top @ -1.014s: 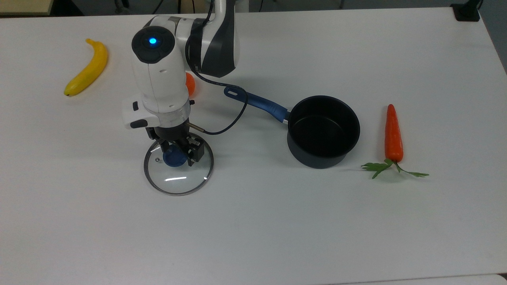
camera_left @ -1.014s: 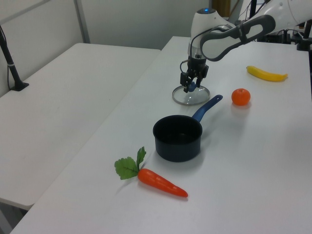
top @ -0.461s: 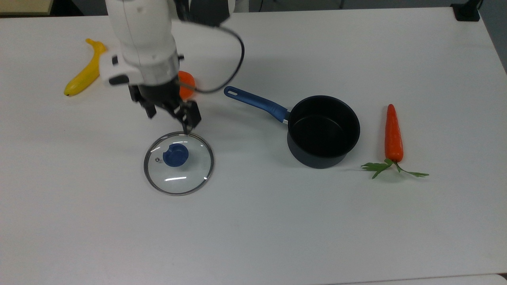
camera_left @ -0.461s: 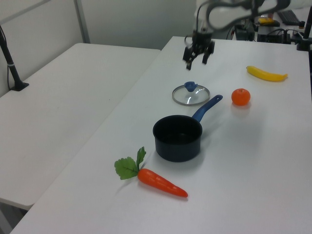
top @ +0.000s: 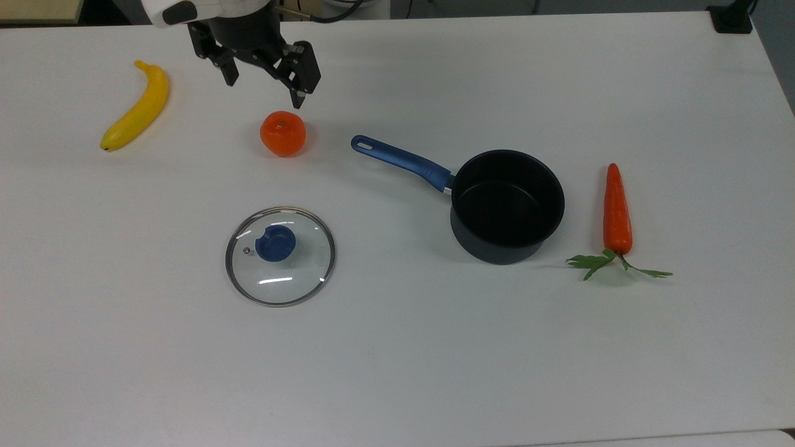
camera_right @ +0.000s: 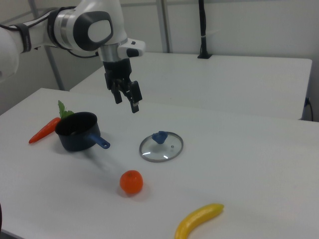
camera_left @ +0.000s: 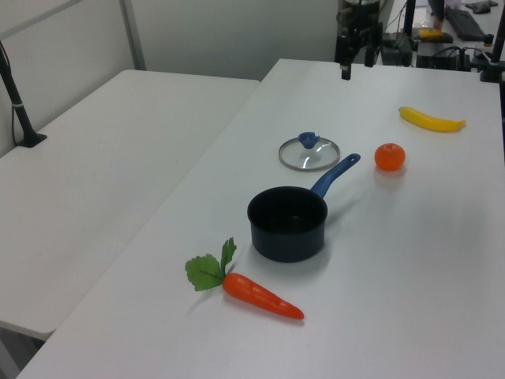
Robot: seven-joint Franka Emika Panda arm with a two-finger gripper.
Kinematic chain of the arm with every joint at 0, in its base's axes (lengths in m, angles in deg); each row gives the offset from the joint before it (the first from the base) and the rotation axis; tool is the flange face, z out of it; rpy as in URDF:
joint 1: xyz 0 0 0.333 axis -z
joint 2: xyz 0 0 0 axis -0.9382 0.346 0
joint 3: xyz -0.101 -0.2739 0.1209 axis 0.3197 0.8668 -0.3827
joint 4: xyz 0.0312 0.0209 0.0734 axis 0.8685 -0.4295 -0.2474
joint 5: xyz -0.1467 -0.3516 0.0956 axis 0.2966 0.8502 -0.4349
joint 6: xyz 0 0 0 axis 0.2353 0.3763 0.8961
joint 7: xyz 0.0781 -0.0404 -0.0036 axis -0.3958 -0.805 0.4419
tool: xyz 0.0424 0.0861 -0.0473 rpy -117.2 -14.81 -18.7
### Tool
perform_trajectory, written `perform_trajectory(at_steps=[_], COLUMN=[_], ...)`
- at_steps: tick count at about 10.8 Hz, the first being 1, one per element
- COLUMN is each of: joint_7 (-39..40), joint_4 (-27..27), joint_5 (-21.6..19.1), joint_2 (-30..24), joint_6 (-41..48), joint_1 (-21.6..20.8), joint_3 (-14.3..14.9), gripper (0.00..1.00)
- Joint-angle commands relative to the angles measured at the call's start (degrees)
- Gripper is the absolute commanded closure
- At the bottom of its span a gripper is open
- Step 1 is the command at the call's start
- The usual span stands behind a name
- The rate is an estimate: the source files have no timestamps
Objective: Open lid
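We are hanging high above the table with the gripper spread and grasping nothing. The lid is lying flat on the table, well apart from the pan, so the opening looks done to us; next we are only needing to stay clear. Orange and banana are sitting nearby, edges far off.
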Motion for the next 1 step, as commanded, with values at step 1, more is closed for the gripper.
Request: perform_trajectory(at_steps=[1], joint_7=[2.9], joint_4=[-2.0], joint_5=[2.0], joint_2=[-2.4], joint_6=[2.7], joint_1=[-0.5], joint_3=[-0.5], gripper=[0.0])
